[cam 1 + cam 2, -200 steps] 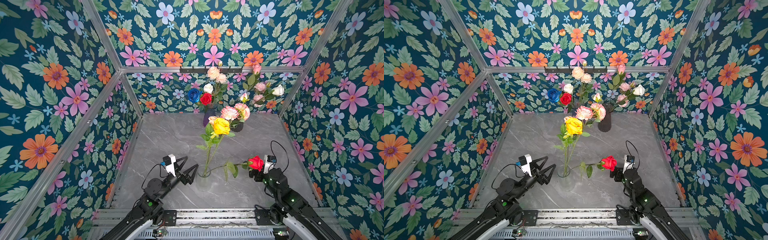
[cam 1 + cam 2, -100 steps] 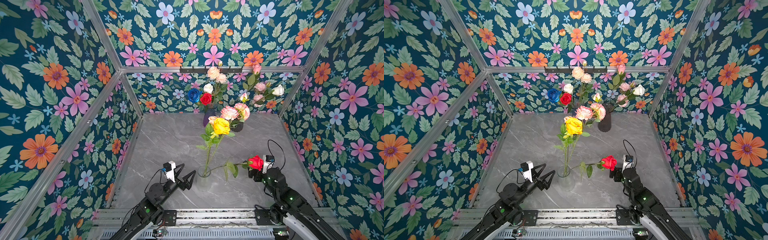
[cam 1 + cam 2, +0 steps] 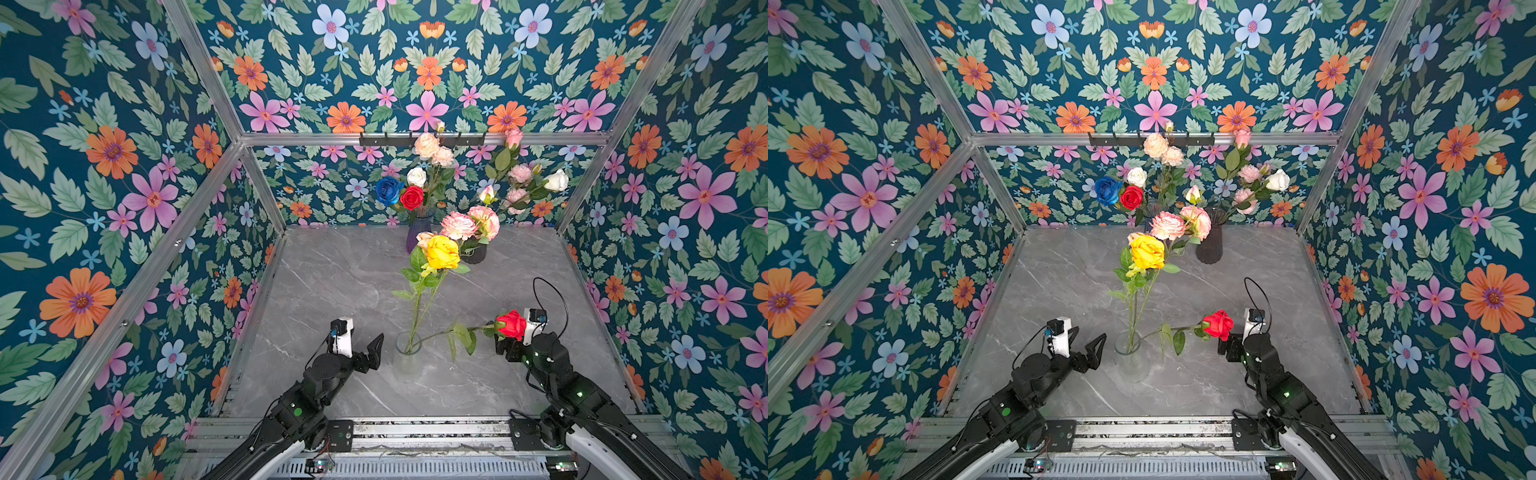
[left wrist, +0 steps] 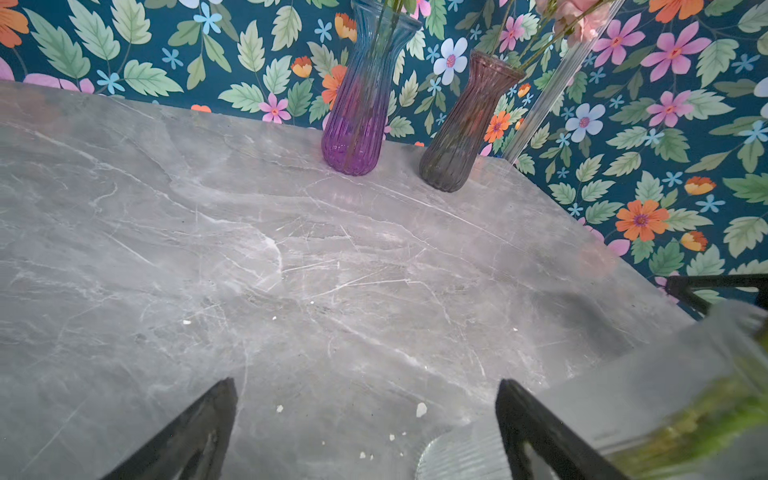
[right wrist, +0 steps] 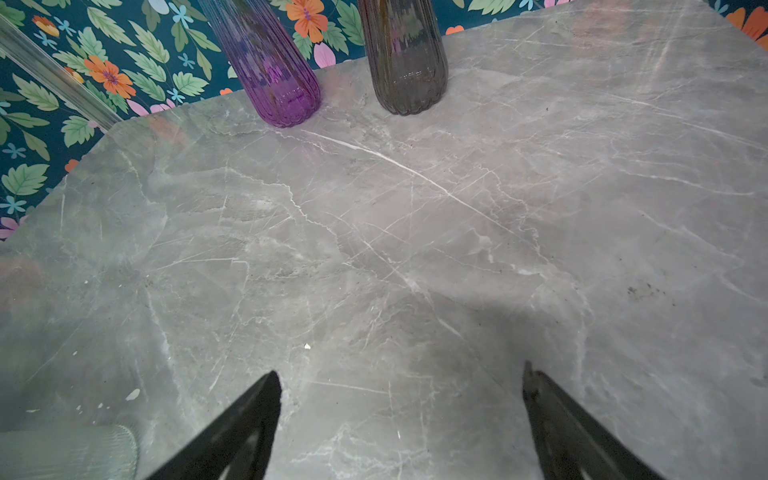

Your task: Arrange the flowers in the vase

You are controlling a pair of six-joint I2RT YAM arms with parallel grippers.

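Both hands are spread wide and holding nothing. The left hand [image 3: 371,351] hangs low over the desk [image 3: 332,291], just beside the clear vase [image 3: 407,353] on its left. In its wrist view the black fingers [image 4: 199,432] frame bare marble, with the vase's ribbed foot right by one of them. The right hand [image 5: 401,372] also shows me only grey stone between its fingers. In both top views it sits just below and behind the head of the red rose [image 3: 512,325] (I can't tell whether it touches the petals). That rose's stem runs into the mouth of the clear vase and leans far out to the right, nearly level. The yellow rose [image 3: 441,251] stands close to upright in the same vase. At the back of the desk a purple vase [image 3: 417,232] and a dark vase [image 3: 1209,245] stand side by side, and each holds a bunch of the other flowers [image 3: 412,198].
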